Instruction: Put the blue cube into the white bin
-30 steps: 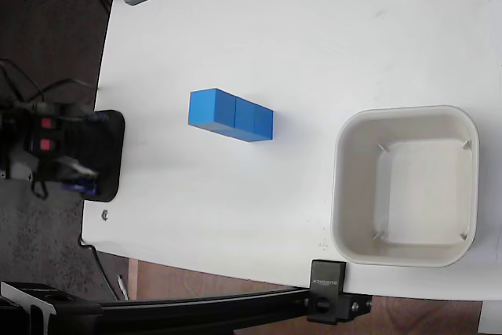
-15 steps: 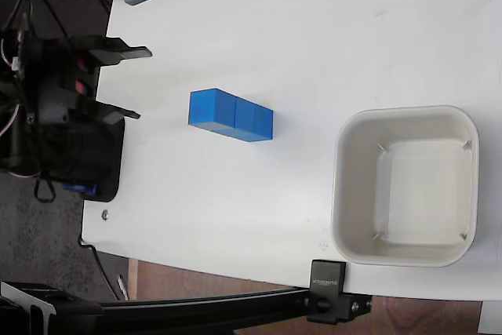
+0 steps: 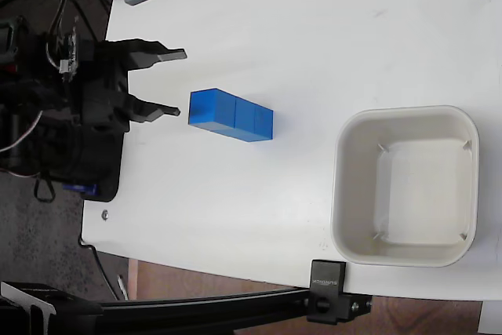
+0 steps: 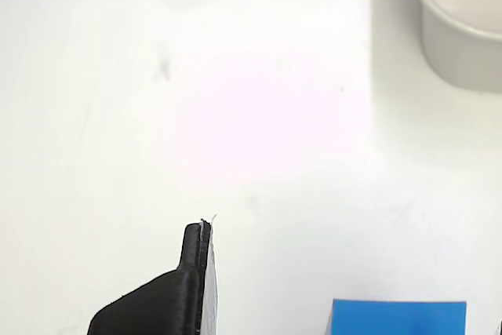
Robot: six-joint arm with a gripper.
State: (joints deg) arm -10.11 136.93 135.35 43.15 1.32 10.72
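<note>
Change: gripper [image 3: 176, 84] has advanced from the desk's left edge toward the cubes.
Desk [image 3: 314, 29]: white.
White bin [image 3: 405, 186]: right side, empty.
Blue cube [image 3: 207, 108]: leftmost of three touching cubes, mid-desk.
Jaws: spread apart, holding nothing, just left of the row.

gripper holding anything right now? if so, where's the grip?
Nothing held. The gripper is open, its fingers apart left of the row of blue cubes in the fixed view, not touching them. The white bin is empty.

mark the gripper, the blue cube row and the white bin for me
gripper [image 3: 177, 82]: fixed view, midway between the open fingertips, left of the cubes.
blue cube row [image 3: 230, 115]: fixed view, top face of the middle cube.
white bin [image 3: 343, 186]: fixed view, on its left rim; nothing inside.
</note>
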